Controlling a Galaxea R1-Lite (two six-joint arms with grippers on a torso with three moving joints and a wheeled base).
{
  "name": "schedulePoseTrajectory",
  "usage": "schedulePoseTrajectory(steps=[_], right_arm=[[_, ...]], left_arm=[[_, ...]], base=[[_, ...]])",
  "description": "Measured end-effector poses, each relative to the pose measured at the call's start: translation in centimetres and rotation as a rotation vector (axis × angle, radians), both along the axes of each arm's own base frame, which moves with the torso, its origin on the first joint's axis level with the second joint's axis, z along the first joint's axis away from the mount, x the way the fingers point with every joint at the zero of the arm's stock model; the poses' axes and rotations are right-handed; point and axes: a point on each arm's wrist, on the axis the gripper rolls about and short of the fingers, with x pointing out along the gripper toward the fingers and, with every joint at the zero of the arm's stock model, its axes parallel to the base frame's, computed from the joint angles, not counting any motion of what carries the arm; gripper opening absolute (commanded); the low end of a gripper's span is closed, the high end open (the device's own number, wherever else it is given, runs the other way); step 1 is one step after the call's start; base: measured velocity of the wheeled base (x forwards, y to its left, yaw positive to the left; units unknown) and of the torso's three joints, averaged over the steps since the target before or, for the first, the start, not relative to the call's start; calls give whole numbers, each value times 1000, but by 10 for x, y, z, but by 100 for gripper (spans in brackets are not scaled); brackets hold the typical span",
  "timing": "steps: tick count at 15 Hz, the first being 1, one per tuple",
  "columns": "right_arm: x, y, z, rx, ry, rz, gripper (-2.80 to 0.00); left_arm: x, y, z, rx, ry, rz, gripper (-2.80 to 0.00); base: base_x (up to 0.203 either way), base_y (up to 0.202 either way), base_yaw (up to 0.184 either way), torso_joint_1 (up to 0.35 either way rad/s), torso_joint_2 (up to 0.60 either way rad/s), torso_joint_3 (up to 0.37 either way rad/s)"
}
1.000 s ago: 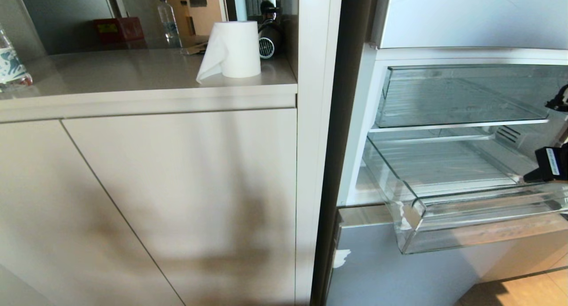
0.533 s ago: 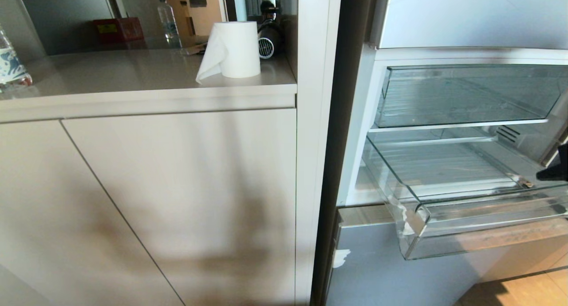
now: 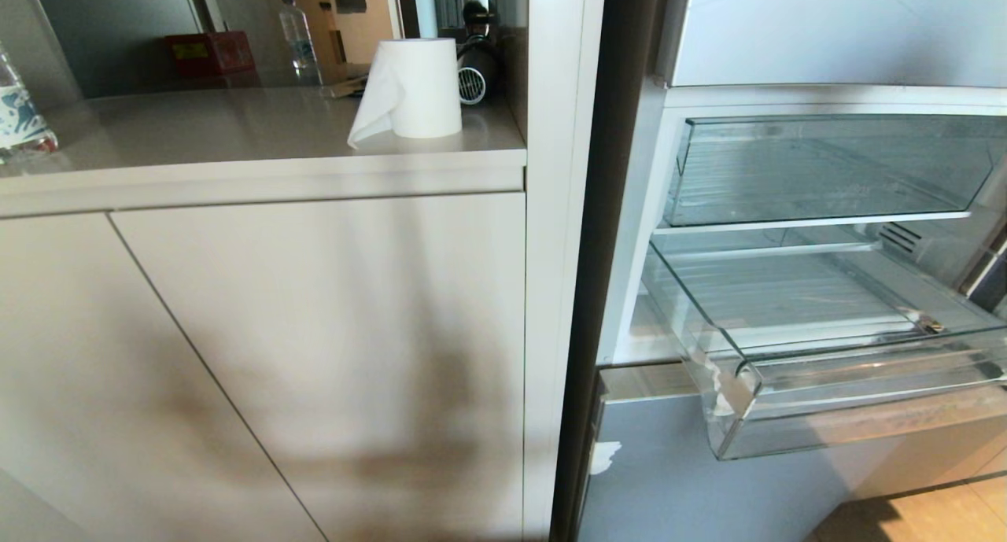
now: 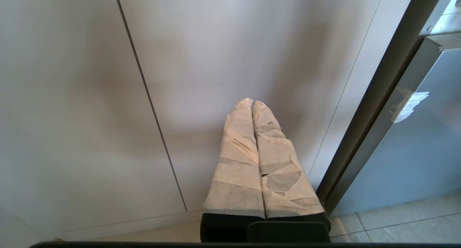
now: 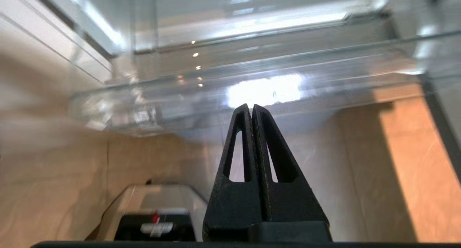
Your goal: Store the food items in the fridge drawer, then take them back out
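Clear glossy plastic, matt cabinetry

The fridge drawer (image 3: 826, 385) is transparent, shiny plastic; the cabinet doors (image 3: 315, 353) smooth matt; the paper roll (image 3: 417, 86) soft white.

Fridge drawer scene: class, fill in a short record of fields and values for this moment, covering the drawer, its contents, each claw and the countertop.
fridge drawer: pulled out, clear plastic
contents: no food items visible inside
right claw: shut, empty, pointing at the drawer front, outside the head view
left claw: shut, empty, taped fingers, facing the cabinet door
countertop: paper towel roll, water bottle
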Motion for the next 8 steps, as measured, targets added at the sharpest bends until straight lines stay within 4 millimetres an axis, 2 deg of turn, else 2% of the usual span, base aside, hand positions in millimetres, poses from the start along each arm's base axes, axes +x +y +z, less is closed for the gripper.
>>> schedulePoseTrajectory(steps=[3, 5, 8], right_arm=[[-62, 16, -18, -48, -155, 4, -280], [-94, 25, -47, -76, -224, 8, -280], [-118, 31, -102, -88, -236, 11, -280]], left_arm=[[0, 0, 0, 0, 0, 0, -280], [0, 0, 0, 0, 0, 0, -280], [0, 0, 0, 0, 0, 0, -280]], base=[[0, 0, 0, 0, 0, 0], [0, 0, 0, 0, 0, 0], [0, 0, 0, 0, 0, 0]])
